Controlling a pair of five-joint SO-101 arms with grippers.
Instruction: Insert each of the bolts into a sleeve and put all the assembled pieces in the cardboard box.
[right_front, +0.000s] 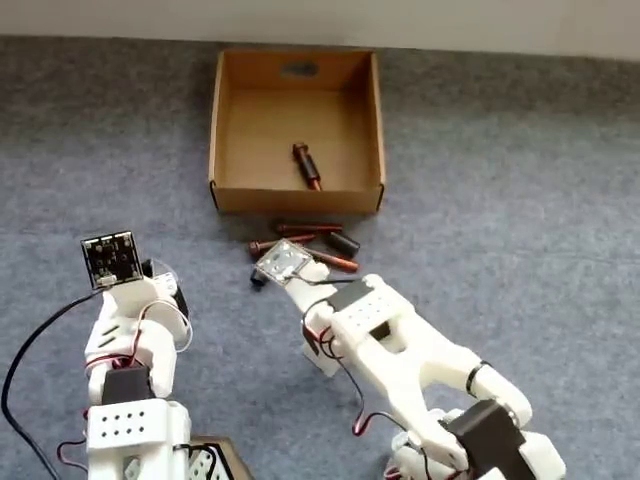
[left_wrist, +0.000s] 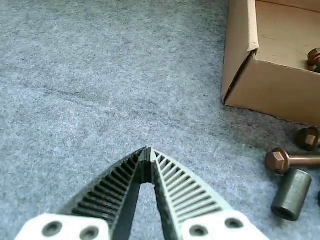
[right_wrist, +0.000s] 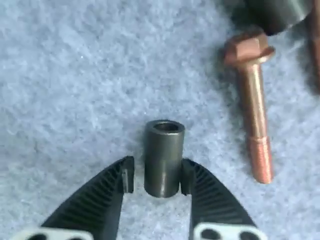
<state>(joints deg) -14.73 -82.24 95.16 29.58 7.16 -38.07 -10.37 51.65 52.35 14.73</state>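
The right gripper (right_wrist: 157, 176) has its fingers apart, one on each side of a dark sleeve (right_wrist: 164, 147) that sits on the grey carpet (right_wrist: 65, 75). One finger touches the sleeve's side and the other shows a thin gap, so the sleeve is not clamped. Just beside it lies a copper bolt (right_wrist: 254, 107), and past that bolt's head is a second sleeve (right_wrist: 277, 12). From above, these parts form a cluster with other loose bolts (right_front: 310, 228) near the front wall of the cardboard box (right_front: 215, 130). Inside the box rests an assembled piece (right_front: 306, 165), a bolt with a sleeve on it. The left gripper (left_wrist: 147, 159) has its fingers pressed together, holding nothing. It is over the carpet, apart from the cluster, with the box's corner farther off.
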